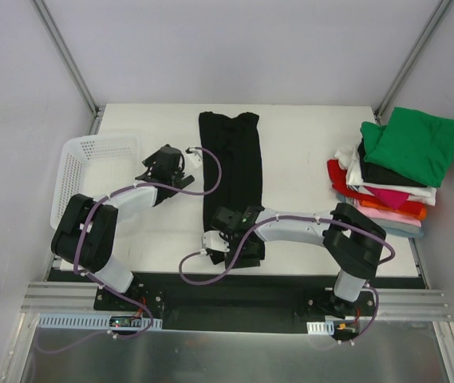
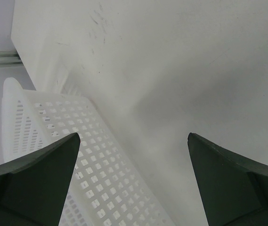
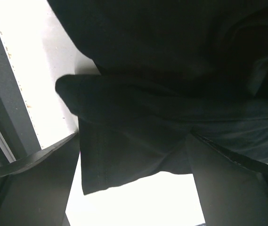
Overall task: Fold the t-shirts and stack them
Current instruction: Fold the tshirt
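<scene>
The black t-shirt is seen from the top view as a long narrow strip, laid down the middle of the table from the far edge almost to the near edge. A stack of folded t-shirts, topped by a green one, is set at the right edge, well apart from the strip. A white mesh basket is placed at the left edge. The left gripper is held between the basket and the strip, touching neither. The right gripper is lowered over the near end of the strip.

In the left wrist view, the fingers are spread wide with nothing between them. The basket rim is seen below the left finger and bare table beyond.

In the right wrist view, the fingers are likewise spread wide. The black t-shirt fills most of the frame, and a folded edge hangs between the fingers. The cloth appears to be loose rather than pinched, though the dark picture leaves contact unclear. Bright table is visible under the hem.
</scene>
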Robot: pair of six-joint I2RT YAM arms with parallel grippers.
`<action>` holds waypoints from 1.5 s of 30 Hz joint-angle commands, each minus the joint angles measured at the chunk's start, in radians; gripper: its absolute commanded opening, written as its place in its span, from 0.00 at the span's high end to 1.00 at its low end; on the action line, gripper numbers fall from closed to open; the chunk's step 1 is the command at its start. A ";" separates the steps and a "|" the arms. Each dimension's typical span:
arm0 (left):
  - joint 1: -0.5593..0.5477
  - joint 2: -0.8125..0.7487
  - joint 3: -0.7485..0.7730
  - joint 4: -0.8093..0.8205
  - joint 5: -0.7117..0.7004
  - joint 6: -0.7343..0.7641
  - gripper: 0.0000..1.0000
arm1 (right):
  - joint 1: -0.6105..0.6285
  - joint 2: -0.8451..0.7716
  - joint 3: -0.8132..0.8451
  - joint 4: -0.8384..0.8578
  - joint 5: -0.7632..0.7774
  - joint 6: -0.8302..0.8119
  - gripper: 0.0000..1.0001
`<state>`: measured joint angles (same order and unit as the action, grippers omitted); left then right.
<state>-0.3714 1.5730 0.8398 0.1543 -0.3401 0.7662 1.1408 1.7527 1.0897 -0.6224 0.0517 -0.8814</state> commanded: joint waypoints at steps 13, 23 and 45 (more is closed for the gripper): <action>0.028 0.015 0.001 0.041 0.044 -0.004 0.01 | -0.101 0.100 0.072 0.030 -0.042 -0.096 0.03; 0.029 0.024 -0.004 0.044 0.044 -0.010 0.01 | -0.108 0.114 0.078 0.035 -0.004 -0.058 0.36; 0.031 0.018 -0.002 0.044 0.032 -0.013 0.01 | 0.029 0.042 0.091 -0.109 -0.108 0.033 0.99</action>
<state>-0.3511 1.6016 0.8368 0.1768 -0.3141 0.7662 1.1221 1.8313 1.1709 -0.6579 0.0639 -0.8951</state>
